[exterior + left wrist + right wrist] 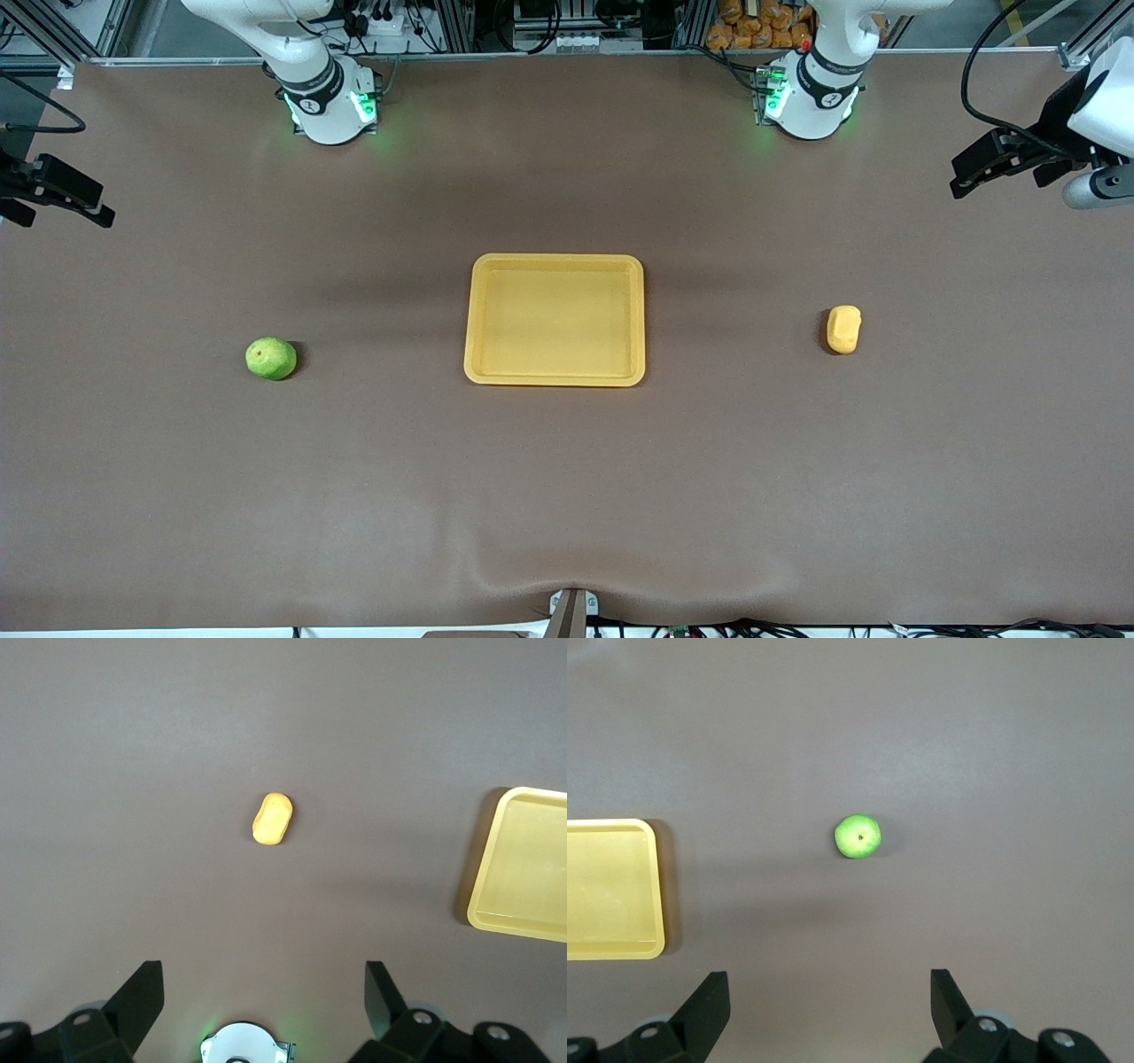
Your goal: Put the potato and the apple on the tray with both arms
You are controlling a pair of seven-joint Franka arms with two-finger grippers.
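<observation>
The yellow tray (555,262) lies empty at the middle of the table. The green apple (271,358) lies on the table toward the right arm's end. The yellow-orange potato (843,329) lies toward the left arm's end. My right gripper (99,213) is open and empty, up in the air over the table's right-arm end. Its wrist view shows its jaws (830,992) wide apart, with the apple (858,836) and a tray corner (620,948) below. My left gripper (959,186) is open and empty over the left-arm end. Its wrist view (264,992) shows the potato (272,819) and the tray's edge (483,904).
The two arm bases (328,106) (811,102) stand at the table's edge farthest from the front camera. A brown mat (567,478) covers the table. A small mount (571,611) sits at the edge nearest the camera.
</observation>
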